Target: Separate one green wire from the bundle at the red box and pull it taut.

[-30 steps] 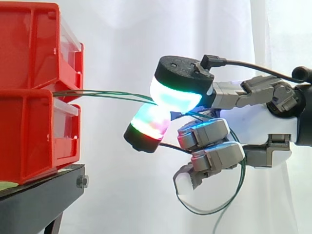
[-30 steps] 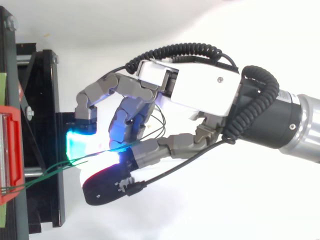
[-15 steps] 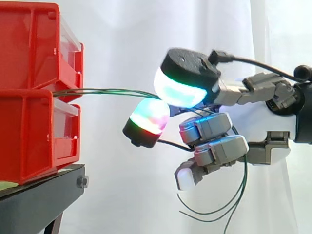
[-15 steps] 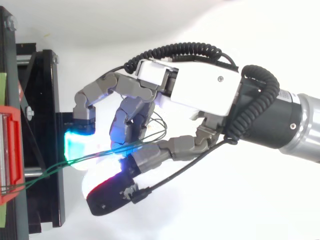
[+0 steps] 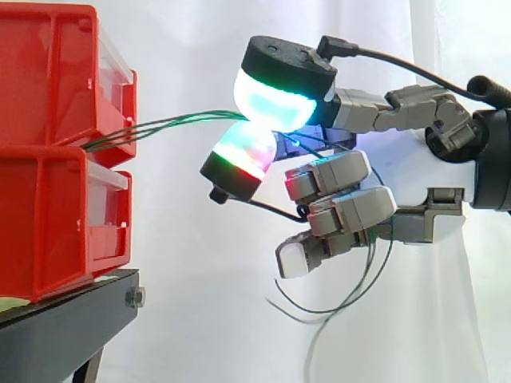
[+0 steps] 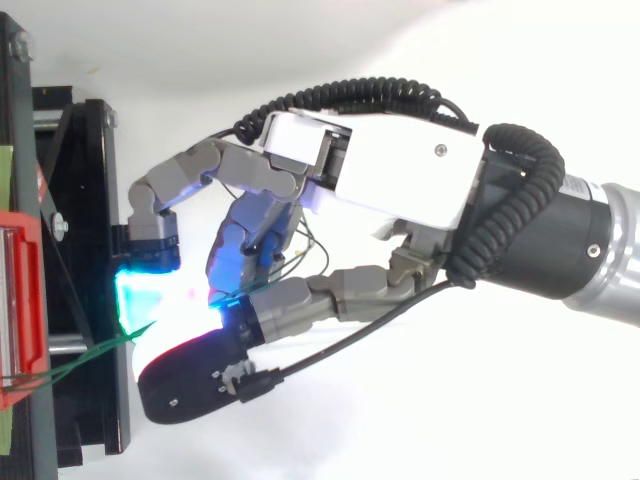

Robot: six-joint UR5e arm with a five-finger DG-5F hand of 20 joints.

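Sideways, hand (image 5: 423, 185) toward the red box (image 5: 48, 80), fingers (image 5: 275, 86) in a pinch on the green wires (image 5: 176, 122), the others curled.

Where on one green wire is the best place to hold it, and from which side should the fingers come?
Grip the free span of the green wires near the red box, where the strands fan apart. Come from the side away from the box, one of the pads above and one below, because the span runs almost level.

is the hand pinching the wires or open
Pinching: the hand has its pads pressed together on the wires, which run from there to the red box.
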